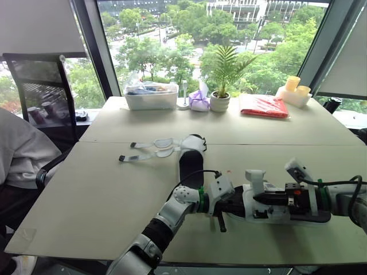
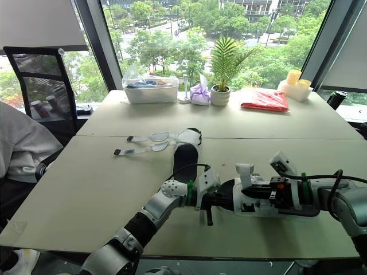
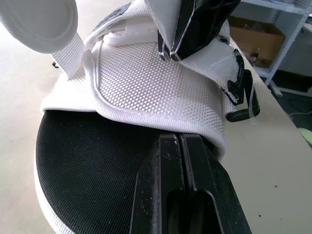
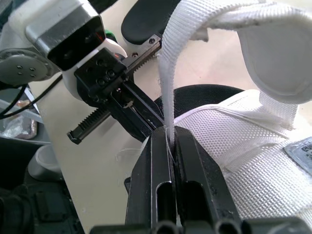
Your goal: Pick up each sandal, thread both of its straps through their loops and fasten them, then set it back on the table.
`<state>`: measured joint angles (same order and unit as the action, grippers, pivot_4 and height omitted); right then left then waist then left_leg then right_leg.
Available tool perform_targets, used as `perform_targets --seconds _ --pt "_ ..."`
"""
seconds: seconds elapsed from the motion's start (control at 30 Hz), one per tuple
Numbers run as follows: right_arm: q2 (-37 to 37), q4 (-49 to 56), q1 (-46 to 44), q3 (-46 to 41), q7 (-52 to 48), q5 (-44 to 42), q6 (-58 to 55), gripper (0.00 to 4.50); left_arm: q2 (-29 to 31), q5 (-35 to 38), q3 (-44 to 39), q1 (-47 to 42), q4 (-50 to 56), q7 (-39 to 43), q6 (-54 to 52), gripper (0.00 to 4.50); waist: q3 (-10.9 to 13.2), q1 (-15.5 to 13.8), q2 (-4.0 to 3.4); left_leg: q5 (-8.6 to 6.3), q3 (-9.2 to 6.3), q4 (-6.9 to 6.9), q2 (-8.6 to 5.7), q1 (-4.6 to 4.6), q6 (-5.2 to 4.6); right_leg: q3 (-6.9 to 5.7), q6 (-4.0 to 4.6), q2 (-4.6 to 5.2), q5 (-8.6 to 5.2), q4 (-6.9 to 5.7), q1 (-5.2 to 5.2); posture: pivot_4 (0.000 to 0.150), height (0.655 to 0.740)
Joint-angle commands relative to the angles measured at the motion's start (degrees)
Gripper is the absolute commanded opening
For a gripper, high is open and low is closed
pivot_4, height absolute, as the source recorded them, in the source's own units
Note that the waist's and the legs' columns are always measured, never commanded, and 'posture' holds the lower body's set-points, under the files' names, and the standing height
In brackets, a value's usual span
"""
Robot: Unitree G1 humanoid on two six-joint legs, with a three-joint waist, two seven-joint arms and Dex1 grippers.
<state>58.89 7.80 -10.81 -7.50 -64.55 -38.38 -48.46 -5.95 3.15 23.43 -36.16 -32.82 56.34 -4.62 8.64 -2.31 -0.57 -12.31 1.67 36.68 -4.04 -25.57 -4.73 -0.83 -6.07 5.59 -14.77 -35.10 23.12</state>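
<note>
Sandal (image 3: 87, 165) label (image 4: 298, 151) unreadable; right jaws pinching white strap (image 4: 168, 83); left jaws pressed together against white upper (image 3: 146, 83).

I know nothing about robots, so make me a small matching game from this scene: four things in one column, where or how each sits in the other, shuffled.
Things:
1. strap
2. loose sandal
3. potted plant
4. red packet

States:
A. upright at the table's far edge
B. mid-table, straps lying undone
C. pinched by the right gripper
D. flat at the far edge

Pairs: 1-C, 2-B, 3-A, 4-D
</note>
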Motion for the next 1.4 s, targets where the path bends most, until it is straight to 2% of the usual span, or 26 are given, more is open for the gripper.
perform_targets --seconds 0.03,0.37,0.63,0.73,0.83,1.07,1.17,1.27,1.4 --pt "0.9 2.9 2.2 1.1 -2.1 2.3 4.0 0.03 0.0 -0.5 0.1 0.1 -1.2 -0.2 -0.5 0.00 0.0 -0.1 0.00 0.00 0.00 -0.01 0.00 0.00 0.00 0.00 0.00 0.00 0.00 0.00 0.00 0.150 0.7388" --pt "0.4 7.3 4.8 0.4 -2.6 4.9 11.3 0.03 0.0 -0.4 0.0 0.1 -1.2 -0.3 -0.6 0.00 0.0 0.1 0.02 0.00 0.01 -0.08 0.00 -0.01 0.00 0.00 -0.01 0.00 0.00 0.00 0.00 0.150 0.7388" --pt "1.6 9.2 7.9 0.7 -4.3 7.0 13.0 0.03 -0.2 -0.3 -0.2 -0.1 -1.6 -0.1 -0.5 0.00 0.0 0.0 0.06 0.00 0.01 -0.08 0.00 0.03 0.00 0.00 -0.01 0.00 0.00 -0.01 0.00 0.150 0.7388" --pt "0.6 9.2 8.1 -2.8 -1.4 4.9 10.0 0.93 -0.1 -0.4 -0.1 0.0 -1.5 -0.2 -0.3 0.00 0.1 0.0 0.09 0.00 0.01 -0.08 0.00 0.03 0.00 0.00 -0.01 0.00 0.00 0.00 -0.02 0.150 0.7388" --pt "0.8 10.1 9.3 -7.9 1.6 1.7 4.4 2.39 0.0 -0.4 -0.2 0.3 -1.6 0.0 0.1 0.00 0.1 0.0 0.11 0.00 0.01 -0.07 0.00 0.03 0.00 0.00 -0.01 0.00 0.00 -0.01 -0.02 0.150 0.7388" --pt "-0.7 15.6 15.9 -26.1 7.9 -6.1 -6.8 2.39 -0.9 0.7 -0.2 0.1 -2.1 2.6 0.2 0.00 0.1 0.0 0.14 0.00 0.01 -0.06 0.00 0.01 0.00 0.00 -0.01 0.00 0.00 0.00 -0.04 0.150 0.7388" --pt "-3.3 20.8 23.6 -33.3 8.4 -9.3 -11.2 2.39 -1.7 0.8 0.5 -0.5 -2.8 4.1 0.4 0.00 0.1 -0.4 0.19 0.00 0.00 -0.13 0.00 0.01 0.00 -0.01 -0.02 0.00 0.00 0.00 -0.03 0.150 0.7388" --pt "-6.1 24.9 29.9 -34.2 9.2 -9.8 -11.2 2.39 -2.5 0.6 0.7 -1.0 -3.9 4.7 0.9 0.00 0.1 -0.3 0.18 0.00 0.01 -0.22 0.00 0.00 0.00 -0.01 -0.04 0.00 0.00 0.04 0.00 0.150 0.7388" --pt "-8.5 26.4 33.0 -31.2 10.9 -7.6 -8.2 2.39 -3.1 0.4 0.8 -1.4 -4.9 4.8 1.5 0.00 0.1 0.0 0.20 0.00 0.02 -0.13 0.00 0.03 0.00 0.00 -0.04 0.00 0.00 0.03 -0.06 0.150 0.7388"
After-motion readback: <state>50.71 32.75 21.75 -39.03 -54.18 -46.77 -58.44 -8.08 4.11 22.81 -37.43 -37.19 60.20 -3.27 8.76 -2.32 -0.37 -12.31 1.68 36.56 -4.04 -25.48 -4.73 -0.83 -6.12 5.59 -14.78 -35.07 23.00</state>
